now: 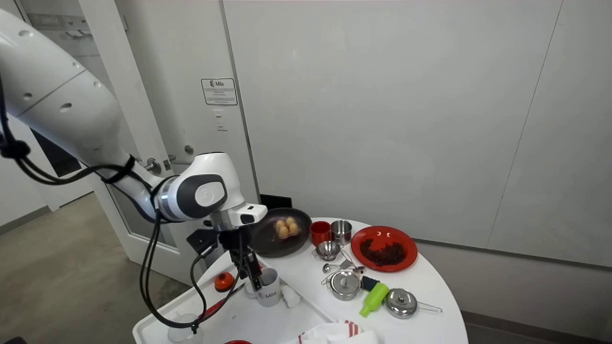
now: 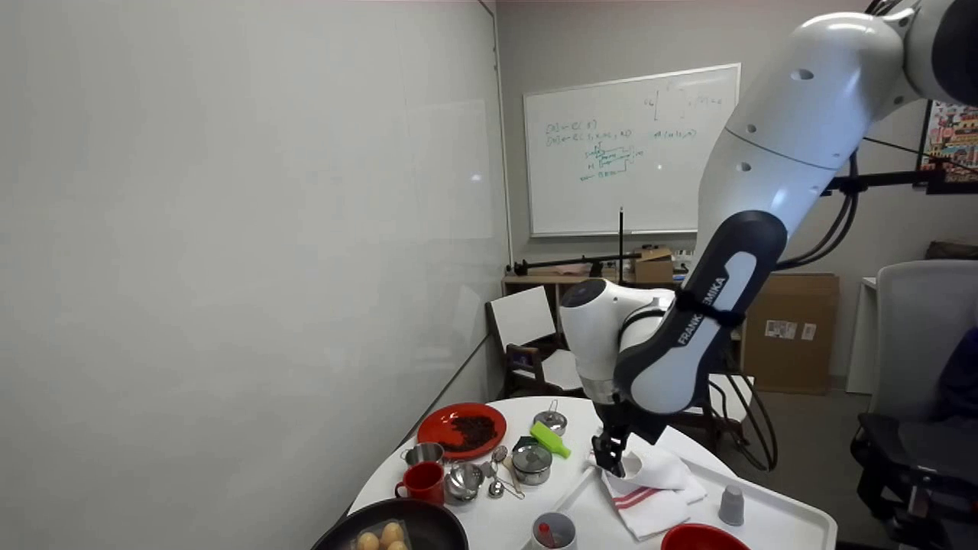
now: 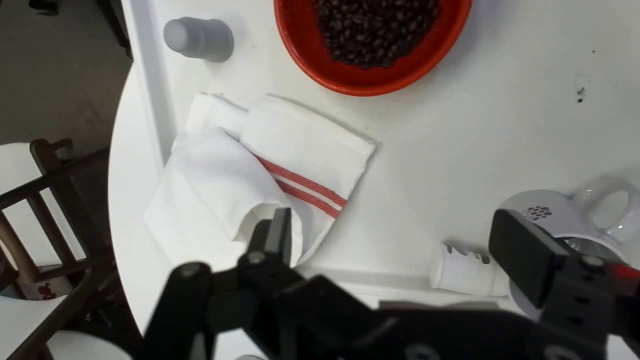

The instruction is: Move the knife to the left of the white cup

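In an exterior view, a slim red handle [image 1: 213, 308], apparently the knife's, lies on the tray at left, partly behind my cables; its blade is hard to make out. A white mug [image 1: 270, 296] with lettering stands on the tray with a red-ended thing inside; it also shows in the wrist view [image 3: 545, 205]. A small plain greyish-white cup [image 2: 731, 506] stands upside down on the tray, also in the wrist view [image 3: 205, 39]. I cannot tell which is the white cup. My gripper [image 3: 392, 220] is open and empty above the tray, between towel and mug.
A white towel [image 3: 305, 145], a red bowl [image 3: 360, 90] of dark beans and a white bottle [image 3: 465, 270] are on the tray. Beyond stand a pan [image 1: 260, 239] with eggs, steel pots [image 1: 345, 285], a red plate [image 1: 406, 246] and a green bottle [image 1: 374, 300].
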`<state>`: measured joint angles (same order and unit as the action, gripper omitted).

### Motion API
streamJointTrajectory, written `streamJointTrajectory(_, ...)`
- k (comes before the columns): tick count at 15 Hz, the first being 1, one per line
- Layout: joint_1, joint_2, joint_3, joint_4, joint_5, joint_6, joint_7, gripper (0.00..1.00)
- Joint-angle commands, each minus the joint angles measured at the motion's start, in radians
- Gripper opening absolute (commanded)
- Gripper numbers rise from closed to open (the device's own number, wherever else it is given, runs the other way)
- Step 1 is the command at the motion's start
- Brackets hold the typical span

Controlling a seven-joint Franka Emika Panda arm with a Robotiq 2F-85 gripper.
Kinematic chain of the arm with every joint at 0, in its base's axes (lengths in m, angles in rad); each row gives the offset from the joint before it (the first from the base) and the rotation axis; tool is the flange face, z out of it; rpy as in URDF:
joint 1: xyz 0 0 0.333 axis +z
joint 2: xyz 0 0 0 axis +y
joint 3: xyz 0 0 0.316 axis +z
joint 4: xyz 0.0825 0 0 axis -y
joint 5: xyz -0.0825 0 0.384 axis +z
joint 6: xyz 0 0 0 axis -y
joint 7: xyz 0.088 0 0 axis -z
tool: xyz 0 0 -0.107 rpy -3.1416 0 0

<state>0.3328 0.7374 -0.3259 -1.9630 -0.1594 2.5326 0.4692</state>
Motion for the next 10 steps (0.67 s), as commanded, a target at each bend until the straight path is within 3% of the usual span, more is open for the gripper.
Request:
streamJointTrajectory(1,-0.066,-0.162,0.02,-0.16,-0.046,0.042,-0.061,1.0)
streamJointTrajectory(7,-0.126,-0.297,0.032,-0.298,-0.048,0.051,-0.035,1.0)
streamJointTrajectory(8,-0.142,-0.229,0.049,-0.21,-0.043,0.017,-0.051,1.0)
streamJointTrajectory(10,-0.151,-0.241,0.054,-0.222,-0.043,0.018,-0.051,1.0)
